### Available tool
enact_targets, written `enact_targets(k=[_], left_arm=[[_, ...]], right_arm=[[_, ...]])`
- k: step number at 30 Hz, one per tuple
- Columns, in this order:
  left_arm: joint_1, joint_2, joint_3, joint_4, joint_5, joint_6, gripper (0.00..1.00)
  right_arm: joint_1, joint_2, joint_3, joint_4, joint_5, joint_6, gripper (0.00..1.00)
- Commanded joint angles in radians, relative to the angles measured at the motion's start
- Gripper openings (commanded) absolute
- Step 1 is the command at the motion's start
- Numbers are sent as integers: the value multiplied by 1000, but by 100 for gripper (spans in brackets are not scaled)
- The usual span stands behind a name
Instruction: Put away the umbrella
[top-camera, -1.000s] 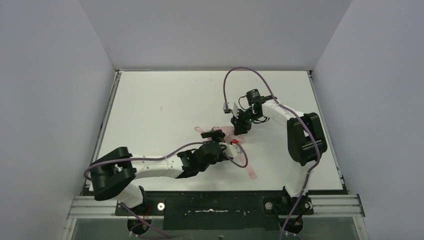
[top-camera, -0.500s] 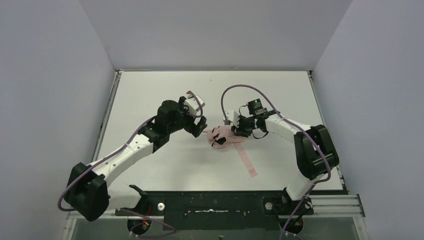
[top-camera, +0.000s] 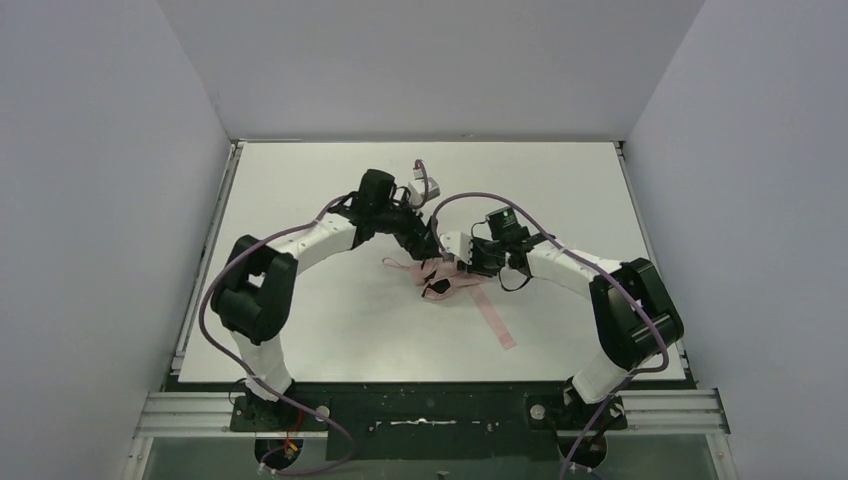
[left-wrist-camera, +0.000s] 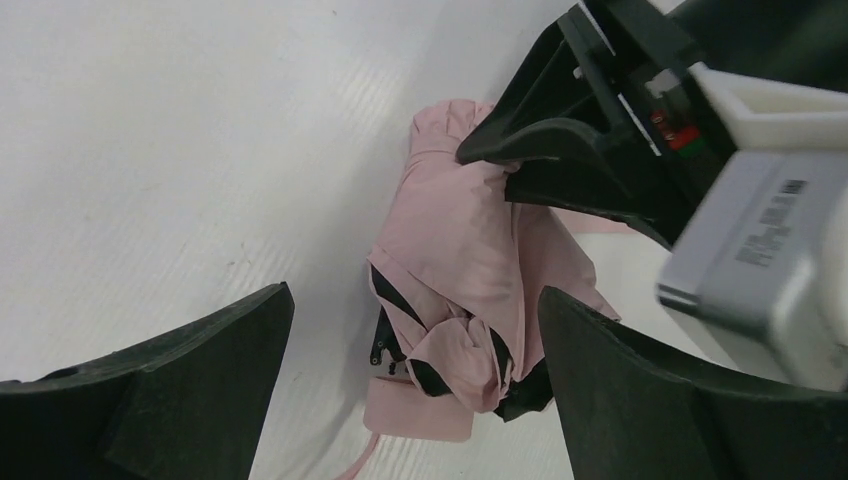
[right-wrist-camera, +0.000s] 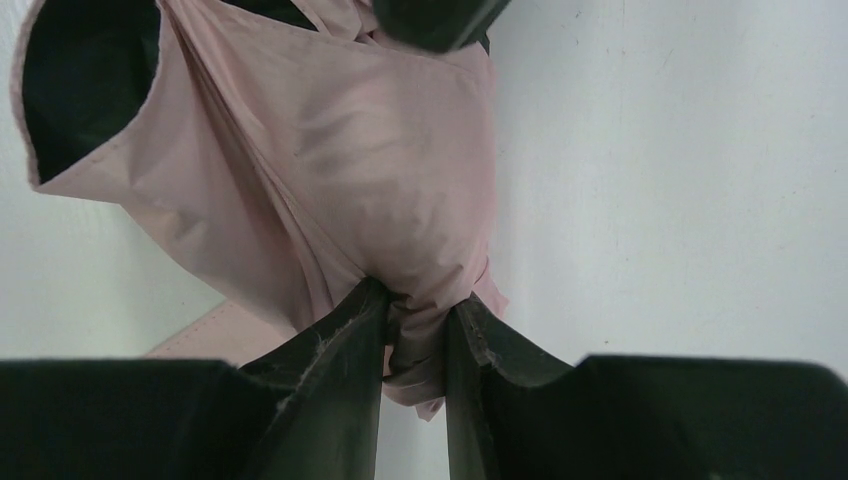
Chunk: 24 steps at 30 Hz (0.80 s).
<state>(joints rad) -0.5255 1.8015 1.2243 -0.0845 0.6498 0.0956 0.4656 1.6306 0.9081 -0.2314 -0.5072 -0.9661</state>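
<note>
The strap (top-camera: 495, 322) trails toward 5 o'clock from the umbrella (top-camera: 443, 273), bunched at table (top-camera: 300, 330) centre. The right claw (right-wrist-camera: 415, 300) pinches fabric at its 3 o'clock end; the left claw (left-wrist-camera: 415, 298) hangs wide open at 11 o'clock. Risk: the thin fabric pinch slips, letting folds spread.

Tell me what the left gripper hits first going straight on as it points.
The left gripper would probably meet the umbrella first, its bunched fabric framed by the open jaws; the right gripper pinches it just beyond.
</note>
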Motion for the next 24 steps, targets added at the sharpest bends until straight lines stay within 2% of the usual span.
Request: enact_targets(k=[1, 8, 20, 22, 24], left_arm=[[6, 90, 75, -32, 156, -13, 91], [-26, 179, 89, -45, 174, -5, 92], [-62, 252, 106, -72, 120, 29, 92], [-68, 258, 106, -80, 111, 31, 85], [-72, 262, 108, -103, 103, 45, 73]], right_arm=[[20, 22, -38, -44, 52, -28, 16], [26, 22, -37, -45, 58, -29, 16], [42, 34, -37, -17, 61, -4, 16], [41, 33, -35, -9, 61, 7, 16], [42, 31, -37, 0, 61, 14, 17]])
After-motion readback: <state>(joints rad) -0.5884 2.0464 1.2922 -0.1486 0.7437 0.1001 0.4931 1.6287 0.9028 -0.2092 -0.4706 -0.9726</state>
